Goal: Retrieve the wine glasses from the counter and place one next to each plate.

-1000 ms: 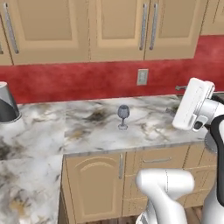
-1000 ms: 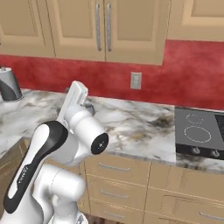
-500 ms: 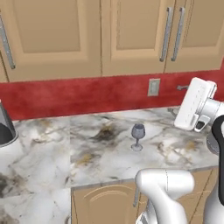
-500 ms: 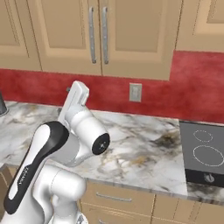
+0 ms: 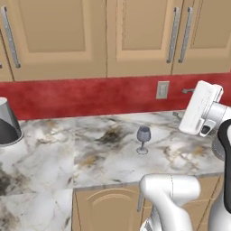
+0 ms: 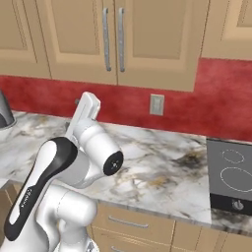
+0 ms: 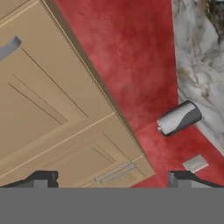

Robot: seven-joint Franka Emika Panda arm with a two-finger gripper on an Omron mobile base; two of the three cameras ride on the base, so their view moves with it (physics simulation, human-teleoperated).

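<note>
- The jaws [image 7: 109, 181] stood wide, holding nothing, aimed at the wall cabinets [image 7: 57, 113].
- One wine glass [image 5: 143, 140] stood upright on the worktop [image 5: 103, 158], well below the jaws.

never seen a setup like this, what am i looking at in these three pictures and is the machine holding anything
This is a rendered kitchen with a white robot arm on a base that can drive. Two pictures come from cameras on that base, behind the arm to its left and right, looking forward over it. The third comes from a camera on the hand, tilted, so the room looks rolled: it faces the tan cupboards and red wall.

On the marble counter stands one small wine glass, upright. A grey rounded appliance sits at the counter's left end, and a black cooktop at the right.

The fingers are spread open, with nothing between them. The hand is raised, well away from the glass.
</note>
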